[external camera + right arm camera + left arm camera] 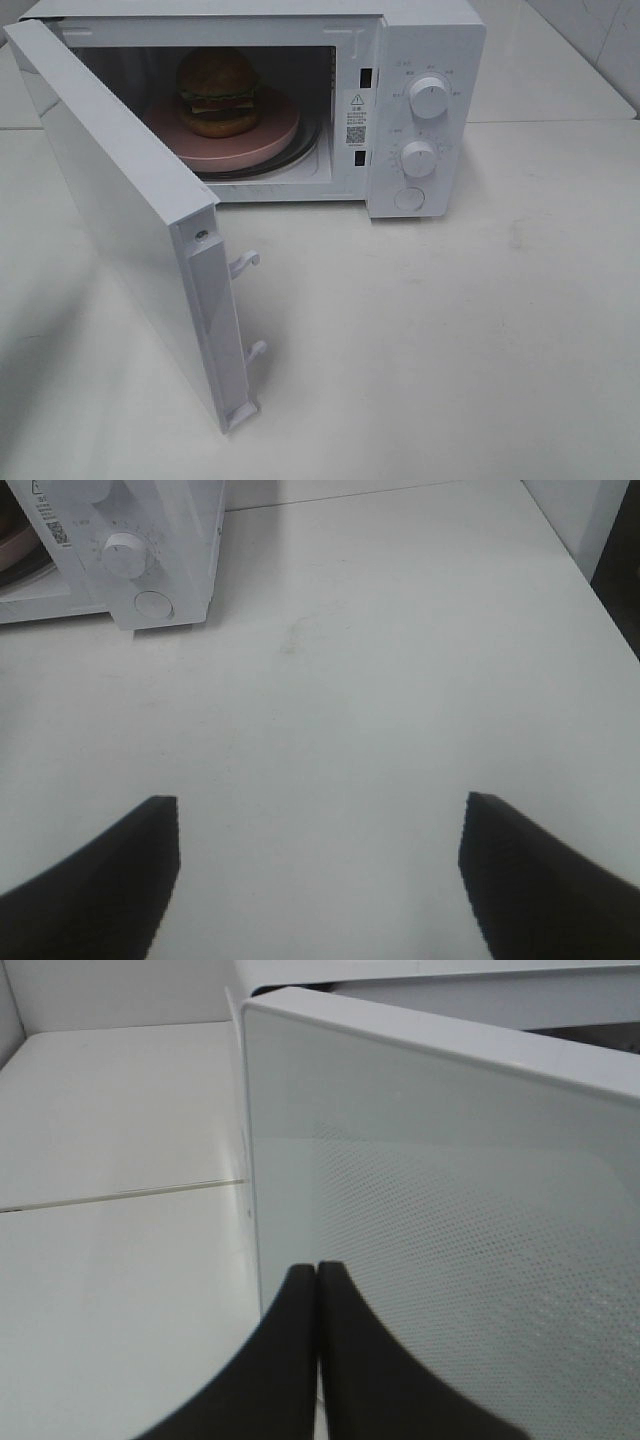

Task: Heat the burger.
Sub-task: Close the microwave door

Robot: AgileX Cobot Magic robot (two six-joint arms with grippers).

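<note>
The burger [217, 91] sits on a pink round plate [262, 143] inside the white microwave [430, 40], on its turntable. The microwave door [120, 220] stands open, swung out to the left. Neither gripper shows in the exterior high view. In the left wrist view my left gripper [318, 1272] is shut and empty, its tips close to the outer face of the door [450, 1210]. In the right wrist view my right gripper [320, 810] is open and empty above the bare table, to the right of the microwave [150, 550].
The microwave has two knobs [429, 97] and a round button [409, 198] on its right panel. Two latch hooks [245, 263] stick out from the door's free edge. The white table [450, 340] stretches in front and to the right.
</note>
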